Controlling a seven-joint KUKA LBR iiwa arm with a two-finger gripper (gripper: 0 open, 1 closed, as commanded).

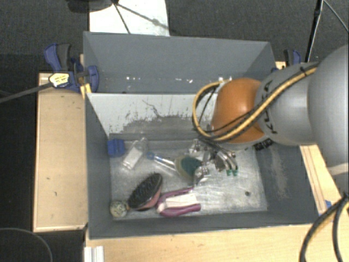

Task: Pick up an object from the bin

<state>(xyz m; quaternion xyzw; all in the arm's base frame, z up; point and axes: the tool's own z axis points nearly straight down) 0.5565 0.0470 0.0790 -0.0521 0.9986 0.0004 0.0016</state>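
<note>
My gripper (211,160) hangs low in the middle of the bin, under the orange wrist cover. It is right beside a dark teal round thing (189,165) on its left and seems to touch it. A clear tube with a blue tip (161,160) lies just left of the teal thing. Small green pieces (232,172) lie on the gripper's right. Below it lies a purple and white handle-like thing (179,204).
A black oval hairbrush (145,191) lies at the lower left, with a small speckled ball (118,208) in the corner beside it. A clear plastic piece (133,155) and a blue block (115,147) sit at the upper left. The arm covers the bin's right side.
</note>
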